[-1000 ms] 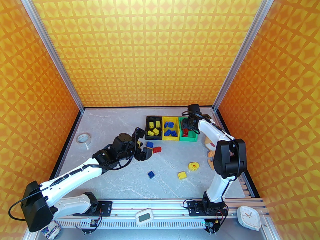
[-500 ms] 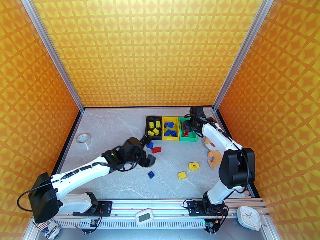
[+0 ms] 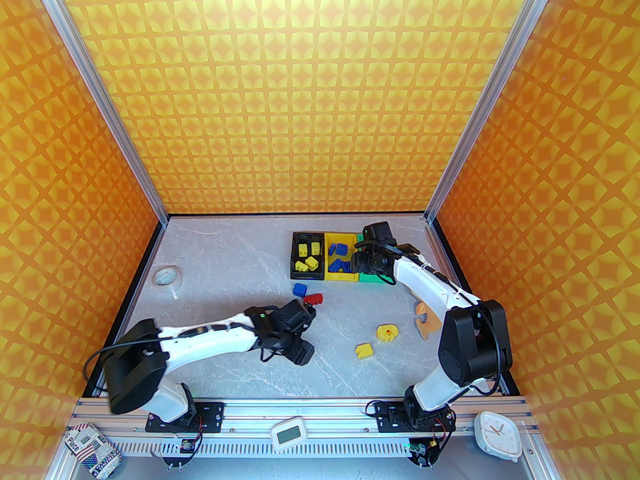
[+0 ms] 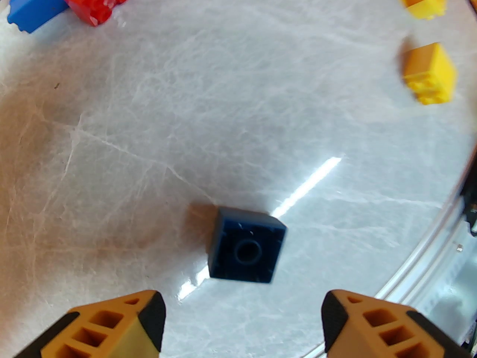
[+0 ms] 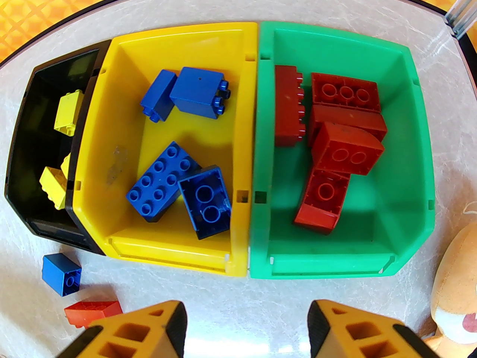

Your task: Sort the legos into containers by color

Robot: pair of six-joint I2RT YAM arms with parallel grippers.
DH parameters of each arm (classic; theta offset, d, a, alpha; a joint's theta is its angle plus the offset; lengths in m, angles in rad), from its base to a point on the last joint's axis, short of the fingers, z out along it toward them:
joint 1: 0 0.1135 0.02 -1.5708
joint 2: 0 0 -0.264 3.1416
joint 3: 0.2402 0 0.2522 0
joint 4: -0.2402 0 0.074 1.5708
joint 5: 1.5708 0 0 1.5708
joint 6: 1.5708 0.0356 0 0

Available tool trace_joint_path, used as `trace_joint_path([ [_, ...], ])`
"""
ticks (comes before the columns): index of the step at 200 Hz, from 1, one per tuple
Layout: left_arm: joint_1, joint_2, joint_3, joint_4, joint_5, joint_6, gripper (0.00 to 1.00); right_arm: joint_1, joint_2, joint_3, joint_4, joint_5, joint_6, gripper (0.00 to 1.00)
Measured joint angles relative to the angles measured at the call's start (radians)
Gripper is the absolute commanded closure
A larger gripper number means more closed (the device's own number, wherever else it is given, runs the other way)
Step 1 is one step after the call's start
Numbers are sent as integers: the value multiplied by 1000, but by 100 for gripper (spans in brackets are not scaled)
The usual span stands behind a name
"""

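A dark blue square lego (image 4: 246, 250) lies on the table just ahead of my left gripper (image 4: 242, 323), centred between its open orange fingers (image 4: 111, 323). In the top view the left gripper (image 3: 302, 335) hangs over that spot and hides the brick. My right gripper (image 5: 246, 326) is open and holds nothing, hovering at the front of the containers. The black bin (image 5: 22, 185) holds yellow legos, the yellow bin (image 5: 175, 35) blue ones, the green bin (image 5: 335, 35) red ones. Loose legos: blue (image 3: 299, 289), red (image 3: 314, 299), yellow (image 3: 364, 351), and another yellow piece (image 3: 387, 332).
An orange plush (image 3: 425, 318) lies right of the green bin, beside the right arm. A white tape roll (image 3: 166, 275) sits at the far left. On the near rail are a small timer (image 3: 288, 433), a white clock (image 3: 497, 435) and a patterned can (image 3: 92, 450).
My left arm swung away from the blue and red bricks toward the near side, ending over the dark blue brick. The right gripper shifted left from above the green bin.
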Motion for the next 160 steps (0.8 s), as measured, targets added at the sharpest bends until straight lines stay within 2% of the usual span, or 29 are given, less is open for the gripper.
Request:
trace_joint_path([
  [64, -32, 123, 96, -50, -31, 0, 31, 0, -31, -18, 5, 0, 0, 40],
  [92, -33, 134, 98, -77, -38, -3, 36, 0, -31, -19, 10, 0, 0, 40],
  [160, -34, 186, 122, -105, -68, -26, 59, 0, -44, -33, 12, 5, 0, 40],
])
